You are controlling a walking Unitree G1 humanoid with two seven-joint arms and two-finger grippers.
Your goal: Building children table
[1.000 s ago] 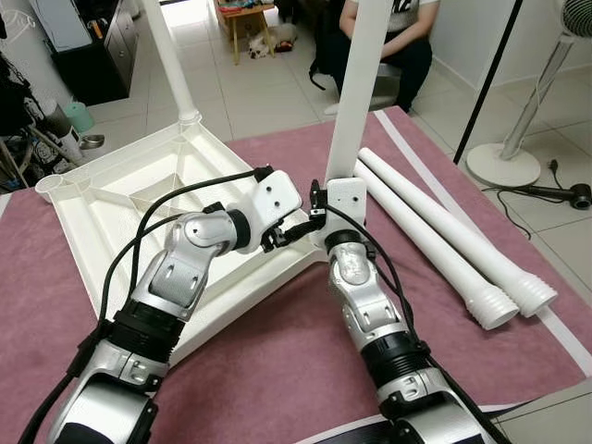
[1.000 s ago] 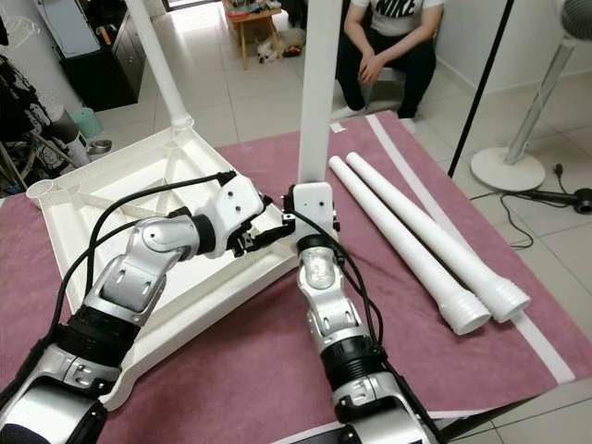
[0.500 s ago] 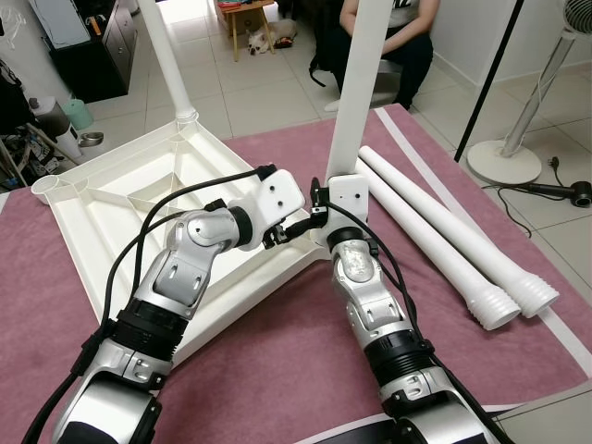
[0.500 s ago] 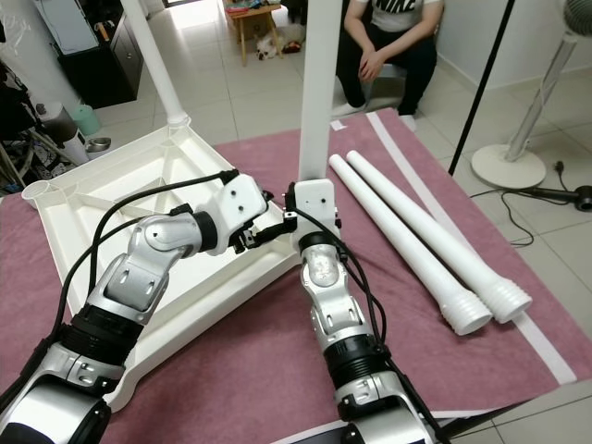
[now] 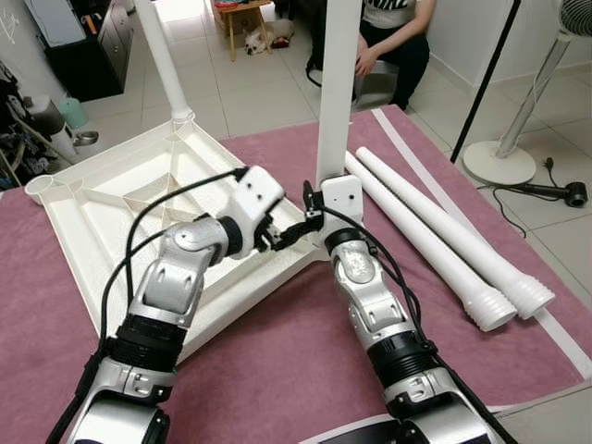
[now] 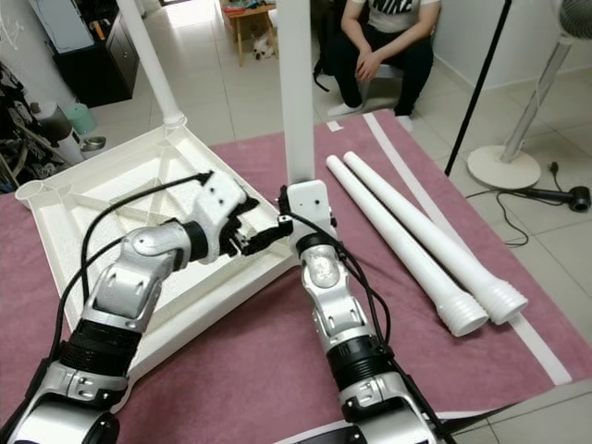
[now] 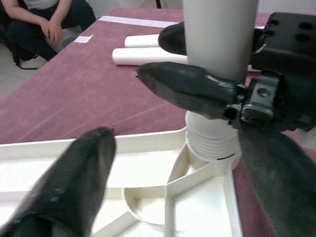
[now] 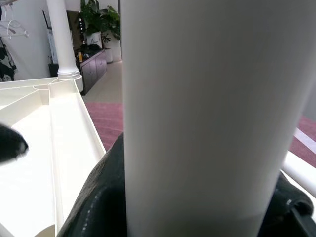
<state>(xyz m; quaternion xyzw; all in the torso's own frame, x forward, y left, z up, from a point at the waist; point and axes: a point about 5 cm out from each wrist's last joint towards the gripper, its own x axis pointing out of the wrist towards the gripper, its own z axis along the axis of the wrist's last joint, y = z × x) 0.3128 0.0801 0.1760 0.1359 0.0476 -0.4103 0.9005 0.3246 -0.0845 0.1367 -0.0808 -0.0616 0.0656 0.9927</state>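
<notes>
A white tabletop (image 5: 102, 199) lies upside down on a maroon rug. One white leg (image 5: 166, 65) stands in its far corner. My right gripper (image 5: 319, 196) is shut on a second upright leg (image 5: 335, 92), whose ribbed end (image 7: 212, 143) sits at the near right corner socket. The right fingers (image 7: 187, 84) wrap that leg just above the ribs. My left gripper (image 5: 277, 236) hovers open over the tabletop beside the socket, with its fingers (image 7: 84, 168) apart and touching nothing. Two loose legs (image 5: 435, 231) lie on the rug to the right.
A person (image 5: 388, 37) sits on a low seat just beyond the rug's far edge. A standing fan (image 5: 504, 157) and a black pole (image 5: 481, 83) stand on the tiles at the right, with a cable and hair dryer (image 5: 573, 194). Clutter lines the left wall.
The leg in my right gripper stands straighter than before. My left gripper has drawn back a little to the left, away from the leg.
</notes>
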